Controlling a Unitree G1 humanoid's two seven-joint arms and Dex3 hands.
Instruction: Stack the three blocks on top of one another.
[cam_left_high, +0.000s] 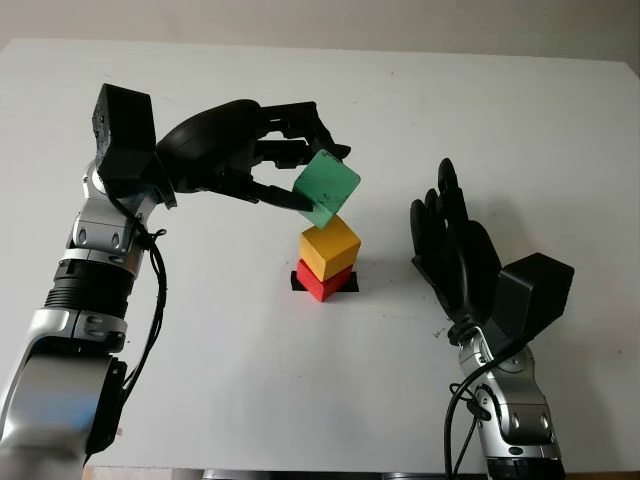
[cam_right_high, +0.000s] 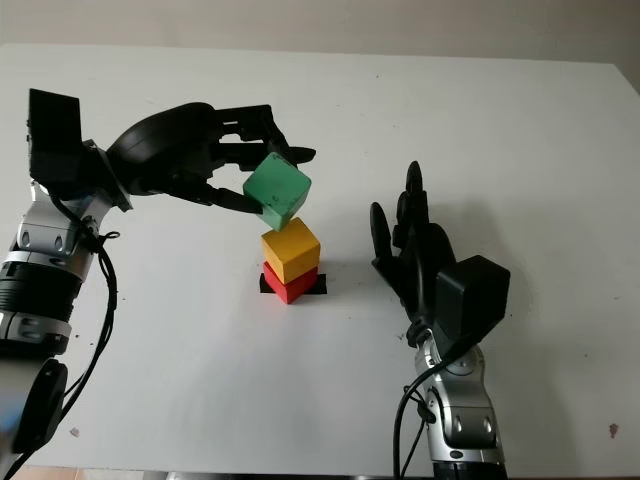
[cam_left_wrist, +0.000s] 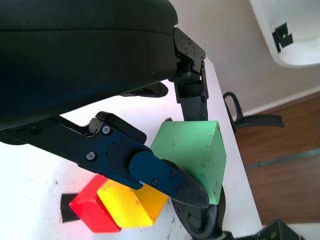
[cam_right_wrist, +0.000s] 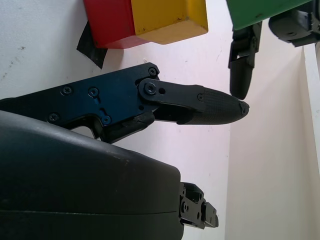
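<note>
A yellow block sits on a red block, which stands on a black tape mark in the middle of the white table. My left hand is shut on a green block, tilted on a corner just above the yellow block; whether they touch I cannot tell. The green block is pinched between the fingers in the left wrist view, above the yellow block and red block. My right hand is open, upright above the table to the right of the stack.
The table's far edge meets a wall. In the left wrist view a chair base and wooden floor lie beyond the table's side edge.
</note>
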